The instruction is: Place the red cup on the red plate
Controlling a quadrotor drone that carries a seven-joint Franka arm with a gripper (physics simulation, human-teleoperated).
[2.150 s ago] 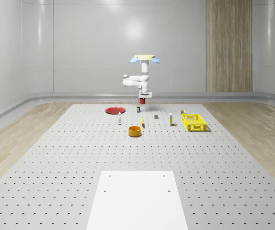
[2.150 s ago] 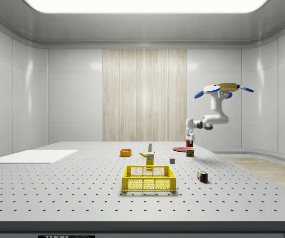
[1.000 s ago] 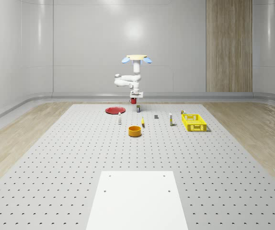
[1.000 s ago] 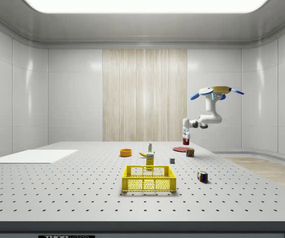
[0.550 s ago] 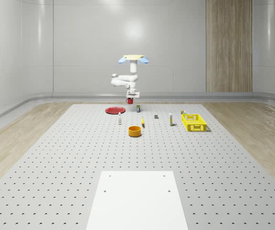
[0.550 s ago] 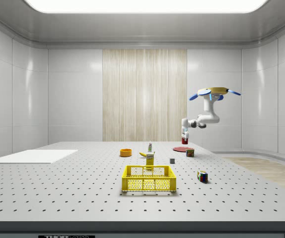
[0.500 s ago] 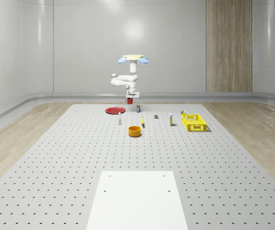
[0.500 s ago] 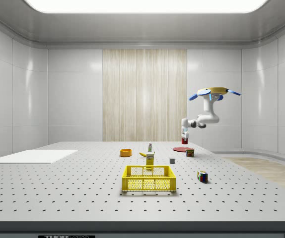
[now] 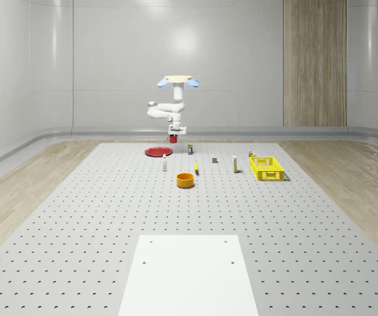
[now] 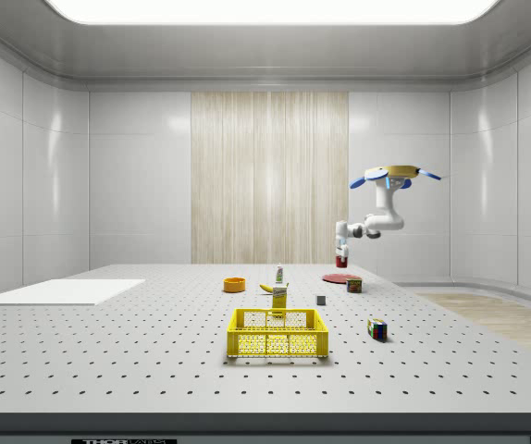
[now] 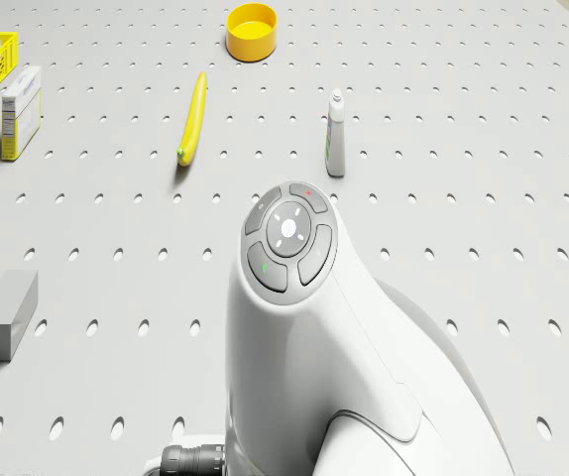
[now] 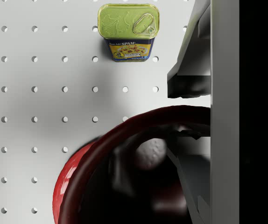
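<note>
Gripper point(image 12: 185, 135): closed on the cup point(image 12: 138, 172) rim, carrying it.
Drone point(image 9: 177, 81): hovered near the plate point(image 9: 157, 152), cup not yet over it.

Jaws grip red cup point(image 12: 124, 177) nr Spam tin point(image 12: 128, 31).

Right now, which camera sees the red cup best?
The wrist view: the red cup is close up, its dark inside facing the camera. The whole-scene view and side view show it as a small red spot under the arm.
</note>
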